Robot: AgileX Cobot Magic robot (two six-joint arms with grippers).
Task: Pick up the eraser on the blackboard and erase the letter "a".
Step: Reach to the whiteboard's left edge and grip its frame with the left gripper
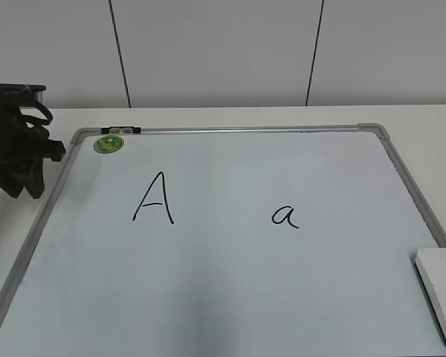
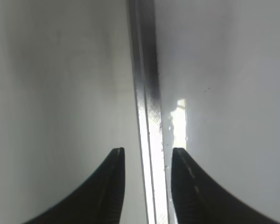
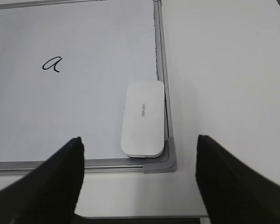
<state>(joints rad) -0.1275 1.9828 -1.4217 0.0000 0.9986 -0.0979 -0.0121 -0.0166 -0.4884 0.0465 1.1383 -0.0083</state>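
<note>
The blackboard (image 1: 230,290) lies flat on the table. The small letter "a" (image 1: 285,216) is right of its middle and also shows in the right wrist view (image 3: 52,64). The white eraser (image 1: 440,294) lies in the board's near right corner, against the frame (image 3: 143,119). My right gripper (image 3: 139,139) is open and empty, above the table's front edge, short of the eraser; it is out of the exterior view. My left gripper (image 2: 144,154) is open and empty, straddling the board's left frame rail (image 2: 147,102). The left arm (image 1: 18,152) hangs at the board's far left edge.
A taller capital "A" (image 1: 154,198) is written left of middle. A round green sticker (image 1: 108,143) sits in the far left corner. White table (image 3: 224,70) surrounds the board, and its front edge (image 3: 140,217) lies just under my right gripper. A white wall stands behind.
</note>
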